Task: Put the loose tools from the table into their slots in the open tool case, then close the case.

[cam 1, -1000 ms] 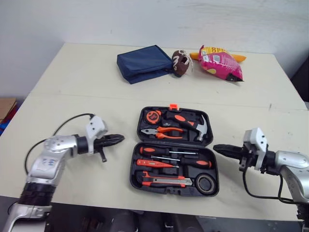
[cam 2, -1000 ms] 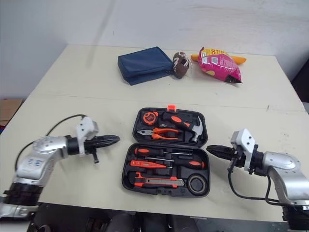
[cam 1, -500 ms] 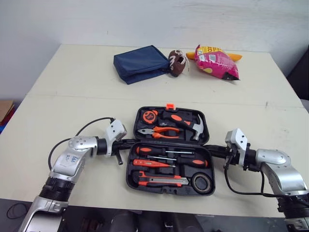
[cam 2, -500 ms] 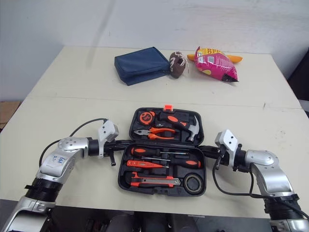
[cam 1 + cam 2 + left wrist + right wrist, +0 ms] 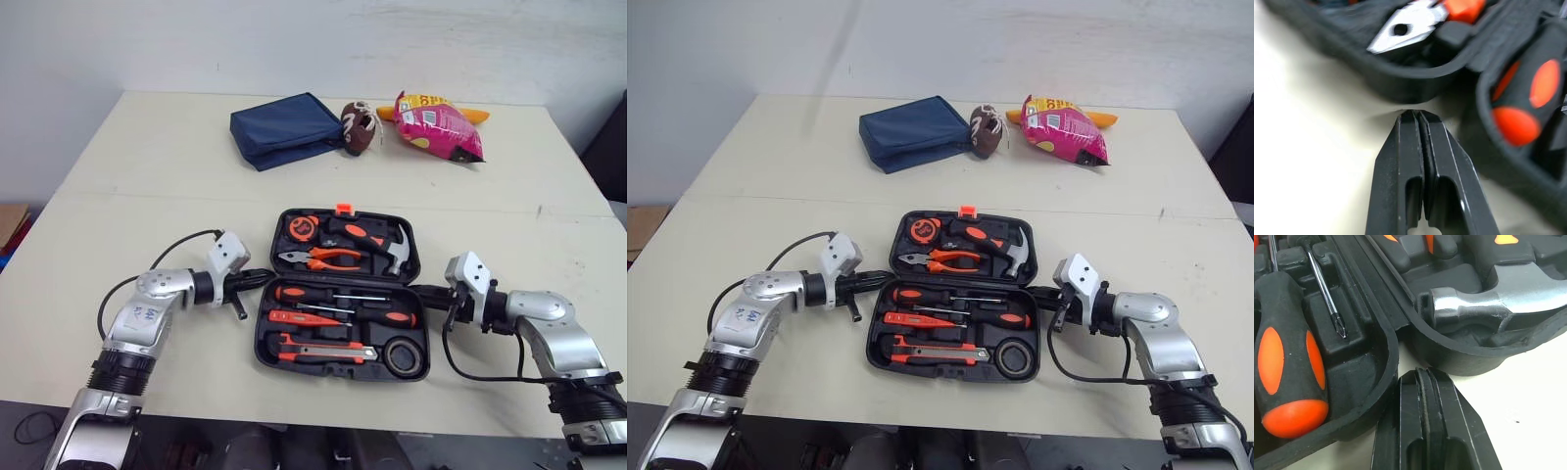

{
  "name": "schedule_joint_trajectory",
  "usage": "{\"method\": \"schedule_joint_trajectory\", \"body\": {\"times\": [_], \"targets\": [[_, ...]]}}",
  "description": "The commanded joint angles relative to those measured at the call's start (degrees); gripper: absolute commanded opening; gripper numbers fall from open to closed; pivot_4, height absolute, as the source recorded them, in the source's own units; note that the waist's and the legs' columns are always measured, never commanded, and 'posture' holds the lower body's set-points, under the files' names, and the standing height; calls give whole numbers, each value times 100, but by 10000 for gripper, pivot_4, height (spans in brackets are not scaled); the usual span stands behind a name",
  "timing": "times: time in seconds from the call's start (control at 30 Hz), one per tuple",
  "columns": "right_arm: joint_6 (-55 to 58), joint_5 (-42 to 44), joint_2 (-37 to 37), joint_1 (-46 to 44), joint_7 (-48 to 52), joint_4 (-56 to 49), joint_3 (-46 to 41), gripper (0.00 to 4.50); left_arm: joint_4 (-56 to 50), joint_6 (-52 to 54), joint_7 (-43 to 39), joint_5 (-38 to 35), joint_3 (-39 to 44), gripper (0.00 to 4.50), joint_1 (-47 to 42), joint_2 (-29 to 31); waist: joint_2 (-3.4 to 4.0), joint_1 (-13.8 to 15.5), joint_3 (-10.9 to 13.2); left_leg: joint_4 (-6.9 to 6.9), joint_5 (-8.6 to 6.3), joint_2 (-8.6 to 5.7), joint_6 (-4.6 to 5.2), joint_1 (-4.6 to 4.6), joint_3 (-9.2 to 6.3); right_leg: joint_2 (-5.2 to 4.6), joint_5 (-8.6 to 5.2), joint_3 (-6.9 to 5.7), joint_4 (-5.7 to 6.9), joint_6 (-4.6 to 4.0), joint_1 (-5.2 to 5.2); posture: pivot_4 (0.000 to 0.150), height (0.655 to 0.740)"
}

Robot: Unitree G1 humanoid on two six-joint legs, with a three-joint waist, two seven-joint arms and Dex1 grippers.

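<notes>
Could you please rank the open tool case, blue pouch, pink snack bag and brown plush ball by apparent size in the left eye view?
Largest to smallest:
open tool case
blue pouch
pink snack bag
brown plush ball
The case is nearest the camera, which flatters it.

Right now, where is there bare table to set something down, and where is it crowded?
Free: the wide band of table between the blue pouch, toy football and snack bag at the back and the tool case. Crowded: the case's two flanks, where each arm's shut jaws reach its hinge.
</notes>
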Motion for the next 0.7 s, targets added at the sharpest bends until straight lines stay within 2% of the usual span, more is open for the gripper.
{"method": "schedule_joint_trajectory", "body": {"times": [0.03, 0.07, 0.13, 0.2, 0.23, 0.27, 0.3, 0.37, 0.4, 0.47, 0.5, 0.6, 0.7], "targets": [[75, 90, -252, -74, -17, -60, -301, 0, -59, -157, -50, -109, 402, 528, 159, 241, 1, -3, 0, 0, 0, 0, 0, 0, 0, 0, 0, 0, 0, 0, 0, 1500, 7400], [178, 158, -361, -46, 2, -70, -416, 0, -68, -222, -113, -150, 518, 528, 240, 331, 1, -2, 1, 0, 0, 0, 0, 0, 0, 0, 0, 0, 0, 0, 0, 1500, 7400], [567, 391, -666, 84, 231, -239, -564, 6396, -34, -214, -125, -249, 814, 0, 368, 518, 3, 10, 2, -3, 0, 0, 0, -1, 0, -1, 0, 0, -1, 0, -2, 1500, 7400], [662, 447, -881, 192, 255, -361, -712, 14175, -94, -185, -234, -365, 1036, 5529, 491, 722, 3, 19, 2, -5, 0, 1, 0, -3, 0, -2, -1, -1, -4, -2, -5, 1500, 7400], [858, 549, -1030, 279, 242, -506, -890, 19449, -248, -43, -327, -552, 1220, 8209, 529, 836, 3, 19, 2, -6, -1, 1, 0, -5, -1, -2, -1, -2, -6, -2, -5, 1500, 7400], [1023, 637, -1136, 355, 227, -633, -1019, 24773, -362, 61, -391, -694, 1354, 12678, 561, 918, 3, 19, 2, -7, -1, 1, 1, -6, -1, -3, -1, -2, -9, -2, -5, 1500, 7400], [2440, 773, -1436, 364, -180, -979, -1135, 29978, -685, 847, -387, -1034, 1479, 17285, 503, 1097, 3, 20, 2, -9, -1, 1, 1, -6, -1, -3, -2, -3, -11, -2, -5, 1500, 7400], [4306, 1305, -1846, 325, -503, -1558, -1295, 41623, -1098, 2155, -98, -1375, 1511, 28181, 189, 1292, 7, 15, 5, -6, -2, 0, 3, -15, -2, -12, -1, -3, -9, -2, -11, 1500, 7400], [5050, 1776, -1890, 225, -541, -1776, -1476, 44578, -1215, 2633, 36, -1560, 1519, 31221, -20, 1294, 6, 29, 5, -4, -2, -3, 4, -21, -4, -17, -1, -3, -4, -2, -18, 1500, 7400], [5909, 2317, -1816, -14, -693, -2008, -1738, 45000, -1287, 3165, 232, -1777, 1549, 41388, -314, 1223, 2, 33, 2, 0, 0, -4, 5, -24, -17, -17, -1, -10, -5, -2, -15, 1500, 7400], [6467, 2440, -1708, -315, -944, -2011, -1820, 45000, -1243, 3507, 378, -1848, 1523, 44469, -541, 1146, 2, 33, 2, 0, 1, -3, 5, -24, -21, -15, -1, -12, -4, -2, -12, 1500, 7400], [7859, 2257, -1449, -1424, -1701, -1707, -1507, 45000, -880, 4879, 877, -2110, 1441, 44469, -1395, 675, 3, 3, 3, -1, 3, -5, 3, -24, -19, -12, -1, -11, -1, -1, -15, 1500, 7400], [8263, 2129, -986, -2072, -2274, -1408, -1448, 45000, -594, 5226, 1157, -1857, 1104, 44469, -1768, 575, -2, -9, 0, -1, 10, -4, -5, -51, -18, -7, 0, -11, 2, -1, -47, 1500, 7400]]}}
